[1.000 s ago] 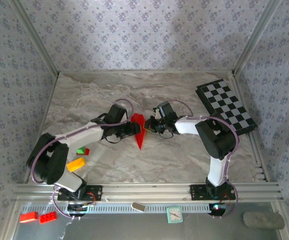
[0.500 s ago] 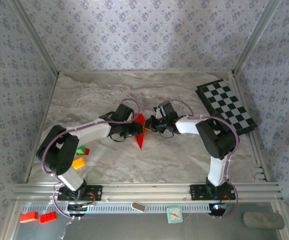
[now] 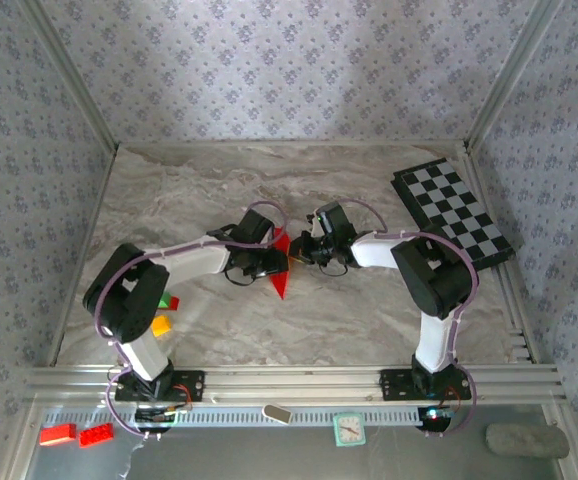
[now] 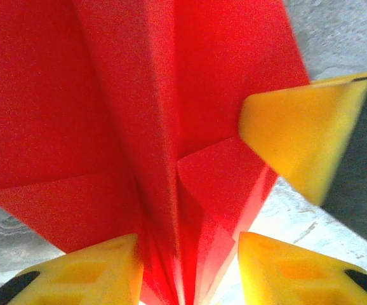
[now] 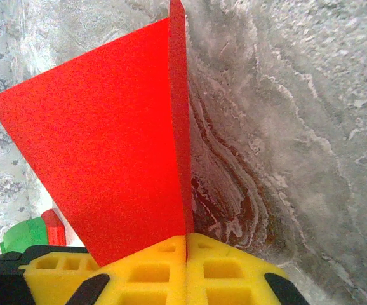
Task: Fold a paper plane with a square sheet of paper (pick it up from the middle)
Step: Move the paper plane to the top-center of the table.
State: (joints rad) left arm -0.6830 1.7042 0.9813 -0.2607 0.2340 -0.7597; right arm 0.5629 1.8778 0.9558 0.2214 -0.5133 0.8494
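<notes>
Well left of the black-and-white checkered board, over the grey marbled tabletop: thin bright red sheet of paper, folded into a pointed wedge. Pinched on its board-facing side by the right gripper, yellow fingers pressed together on the fold. Straddled from the other side by the left gripper, yellow fingertips parted either side of the centre crease. Farther still from the board, small green toy brick and orange toy brick.

Pale floral wallpaper is closing in the space beyond and to either side of the right gripper, with metal frame rails slanting up the corners. A grey marbled tabletop is spreading beneath it under soft, even light.
</notes>
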